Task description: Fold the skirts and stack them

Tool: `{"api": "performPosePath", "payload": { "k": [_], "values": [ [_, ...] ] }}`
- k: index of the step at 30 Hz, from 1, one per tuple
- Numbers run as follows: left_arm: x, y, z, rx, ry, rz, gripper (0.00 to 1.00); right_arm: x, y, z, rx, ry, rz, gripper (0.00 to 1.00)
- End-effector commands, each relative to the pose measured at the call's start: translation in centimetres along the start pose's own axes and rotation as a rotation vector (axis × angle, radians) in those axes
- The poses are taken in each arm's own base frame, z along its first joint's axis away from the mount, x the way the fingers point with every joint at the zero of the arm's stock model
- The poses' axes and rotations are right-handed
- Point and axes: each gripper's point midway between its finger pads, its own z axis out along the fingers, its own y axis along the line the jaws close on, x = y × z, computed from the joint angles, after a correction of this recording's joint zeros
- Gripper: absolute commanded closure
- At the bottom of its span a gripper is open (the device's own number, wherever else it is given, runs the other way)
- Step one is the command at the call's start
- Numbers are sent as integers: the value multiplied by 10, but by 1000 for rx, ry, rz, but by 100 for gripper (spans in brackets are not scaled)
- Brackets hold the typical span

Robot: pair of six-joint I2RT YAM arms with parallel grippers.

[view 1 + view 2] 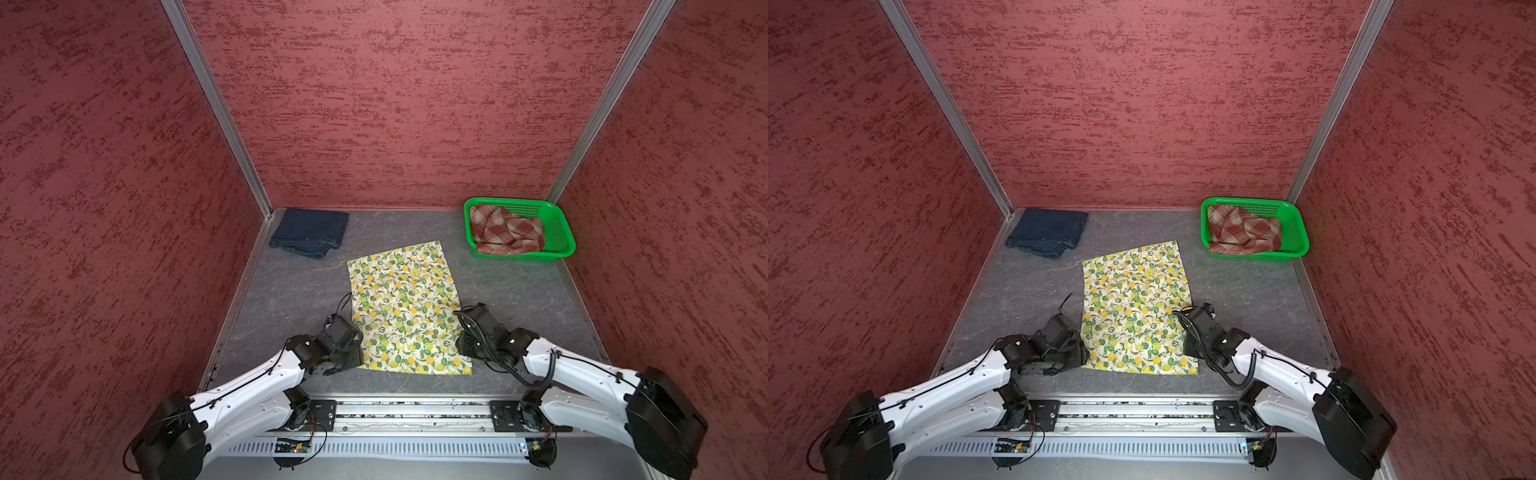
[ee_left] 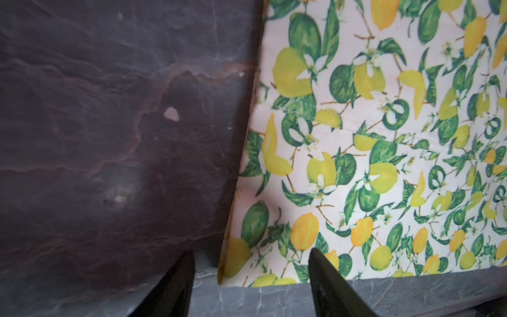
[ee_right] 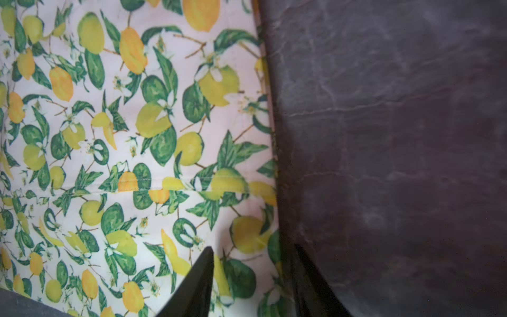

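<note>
The lemon-print skirt [image 1: 405,307] [image 1: 1136,307] lies flat mid-table as a folded rectangle. The navy denim skirt [image 1: 309,232] [image 1: 1046,232] sits folded in the far left corner. The plaid skirt [image 1: 507,230] [image 1: 1244,230] is crumpled inside the green basket [image 1: 559,232] [image 1: 1298,232]. My left gripper [image 2: 251,263] is open, its fingers either side of the lemon skirt's [image 2: 356,164] near left corner. My right gripper [image 3: 253,263] is open over that skirt's [image 3: 137,137] right edge, one finger above the print, the other above bare table. In both top views the wrists hide the fingers.
Red textured walls close the table [image 1: 519,299] on three sides. The basket stands in the far right corner. A metal rail [image 1: 411,411] runs along the front edge between the arm bases.
</note>
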Motion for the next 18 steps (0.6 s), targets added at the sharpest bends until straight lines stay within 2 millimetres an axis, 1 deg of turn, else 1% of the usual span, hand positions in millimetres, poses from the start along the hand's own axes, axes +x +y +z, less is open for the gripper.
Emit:
{"api": "performPosePath", "payload": {
  "k": [1,3,4,5,7,8,11,15,18],
  "values": [
    [-33,-4,-24,-34,-94,-4,17,-44,16,-26,46,-122,-27,29],
    [-56,-12,-29,-6,-122,-13,14,-74,40,-34,16,-166,-53,26],
    [-71,-18,-31,17,-136,-18,14,-91,52,-36,-11,-185,-66,25],
    [-86,-23,-33,34,-151,-26,14,-107,63,-36,-34,-199,-75,25],
    [-119,-28,-32,32,-181,-37,14,-147,79,-33,-50,-237,-94,25],
    [-134,-33,-32,39,-191,-44,14,-163,84,-29,-46,-252,-107,25],
    [-179,-46,-25,26,-216,-24,14,-212,98,-6,-19,-287,-161,26],
    [-234,-50,-6,-15,-243,-18,14,-271,121,10,-30,-381,-255,26],
    [-264,-48,11,-53,-251,-15,15,-305,125,22,-57,-410,-271,27]
  ]
}}
